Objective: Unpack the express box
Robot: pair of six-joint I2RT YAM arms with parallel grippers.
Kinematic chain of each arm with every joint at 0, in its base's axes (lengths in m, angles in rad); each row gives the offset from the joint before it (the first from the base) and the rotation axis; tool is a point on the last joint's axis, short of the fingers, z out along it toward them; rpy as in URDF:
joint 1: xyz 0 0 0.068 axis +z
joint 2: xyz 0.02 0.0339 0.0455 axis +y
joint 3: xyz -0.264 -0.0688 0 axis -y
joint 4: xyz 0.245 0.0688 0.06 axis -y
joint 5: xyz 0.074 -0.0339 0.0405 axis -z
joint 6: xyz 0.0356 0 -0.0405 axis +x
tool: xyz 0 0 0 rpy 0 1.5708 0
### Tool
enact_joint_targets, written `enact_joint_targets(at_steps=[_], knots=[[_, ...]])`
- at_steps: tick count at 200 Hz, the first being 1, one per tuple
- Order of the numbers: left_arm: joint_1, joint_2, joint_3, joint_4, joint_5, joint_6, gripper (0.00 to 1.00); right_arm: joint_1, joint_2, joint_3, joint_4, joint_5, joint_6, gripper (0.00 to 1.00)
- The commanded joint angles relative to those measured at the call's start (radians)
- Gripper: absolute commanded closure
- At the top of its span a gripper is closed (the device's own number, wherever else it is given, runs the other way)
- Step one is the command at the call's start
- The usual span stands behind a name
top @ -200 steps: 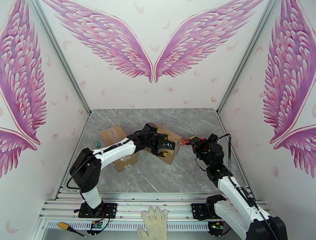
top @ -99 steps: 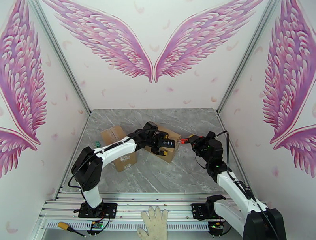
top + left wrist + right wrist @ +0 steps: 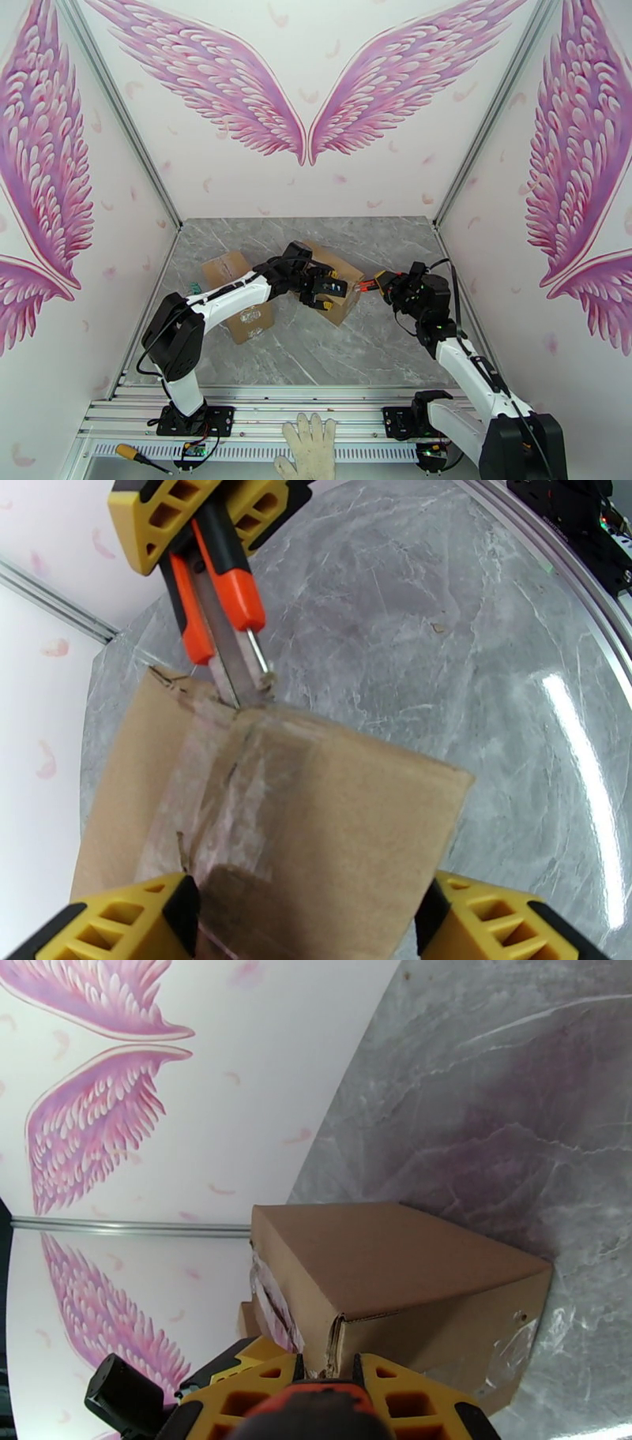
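Note:
The brown express box (image 3: 341, 283) lies tilted on the grey marble table (image 3: 316, 355). My left gripper (image 3: 325, 290) is shut on it. In the left wrist view its yellow fingers (image 3: 126, 922) press both sides of the box (image 3: 332, 827), whose seam carries clear tape (image 3: 213, 796). My right gripper (image 3: 389, 284) is shut on an orange box cutter (image 3: 368, 284) just right of the box. The cutter (image 3: 225, 598) has its blade tip touching the box's taped top edge. From the right wrist, the box (image 3: 395, 1276) sits just beyond the cutter handle (image 3: 316, 1410) held in my right gripper (image 3: 325, 1382).
A second cardboard box (image 3: 237, 304) stands to the left under my left forearm, with a small green object (image 3: 192, 290) beside it. A white glove (image 3: 310, 454) and a screwdriver (image 3: 134, 456) lie on the front rail. Walls close in on both sides.
My right gripper has kept the cutter at the box edge. The left gripper and box have shifted slightly away from me.

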Motion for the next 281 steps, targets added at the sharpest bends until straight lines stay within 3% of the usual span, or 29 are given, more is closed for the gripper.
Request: enact_joint_targets(at_steps=[1,40,80,180,236,281], knots=[[0.059,0.032,0.017,0.130,-0.136,-0.014,0.26,0.014,0.003,0.010,-0.082,-0.375,0.022,1.00],[0.080,0.036,0.013,0.120,-0.132,-0.019,0.27,-0.017,0.013,0.049,-0.097,-0.436,0.008,1.00],[0.102,0.045,0.019,0.115,-0.124,-0.014,0.27,-0.053,0.040,0.137,-0.282,-0.511,-0.146,1.00],[0.126,0.086,0.068,0.051,-0.130,0.053,0.25,-0.079,0.144,0.215,-0.434,-0.663,-0.335,1.00],[0.127,0.101,0.093,0.042,-0.126,0.066,0.22,-0.096,0.187,0.194,-0.290,-0.714,-0.228,1.00],[0.050,0.083,0.076,0.151,-0.211,-0.083,0.17,-0.096,0.065,0.117,-0.177,-0.548,-0.061,1.00]])
